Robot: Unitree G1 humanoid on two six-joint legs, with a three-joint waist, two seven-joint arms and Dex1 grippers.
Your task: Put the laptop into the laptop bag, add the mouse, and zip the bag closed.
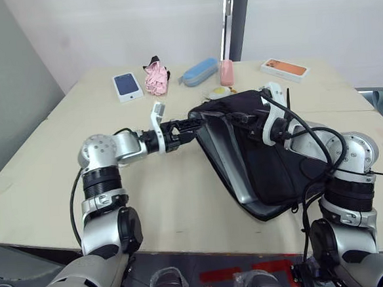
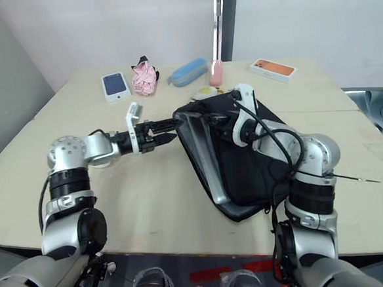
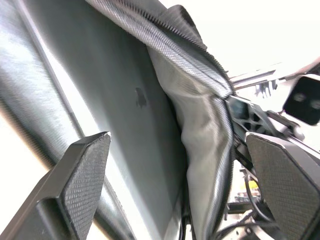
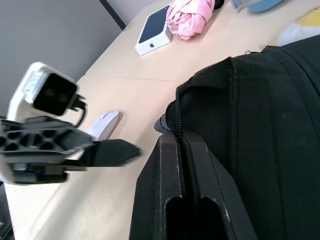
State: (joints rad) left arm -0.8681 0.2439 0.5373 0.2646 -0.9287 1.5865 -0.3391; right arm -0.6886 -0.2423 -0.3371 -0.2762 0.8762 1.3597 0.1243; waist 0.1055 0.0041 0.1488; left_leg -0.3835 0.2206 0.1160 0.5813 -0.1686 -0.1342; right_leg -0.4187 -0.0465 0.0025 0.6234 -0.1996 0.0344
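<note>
From the head camera, the laptop bag [image 1: 261, 155] lies near the table's [image 1: 44, 193] front edge, its mouth lifted. The laptop [image 1: 224, 164] is a silver slab standing tilted inside that mouth, its edge along the bag's left side. The left gripper [image 1: 189, 126] reaches to the bag's upper left corner; the right gripper [image 1: 237, 119] holds the bag's rim further right.

In the left wrist view, the laptop's lid and logo lie just beside the bag's grey lining, and this gripper's padded fingers [image 3: 87, 175] stand spread wide, holding nothing.

In the right wrist view, the right gripper's fingers are clamped together on the bag's zipper edge [image 4: 177, 117], pinching the fabric. The mouse [image 4: 101, 124] rests on the table left of the bag, apart from it.

The laptop looks stiff, smooth and fairly heavy, so pushing its exposed edge seems safer than pinching it. The bag is soft and floppy; its rim needs holding open. The mouse is light and slick, best gripped across its sides.
</note>
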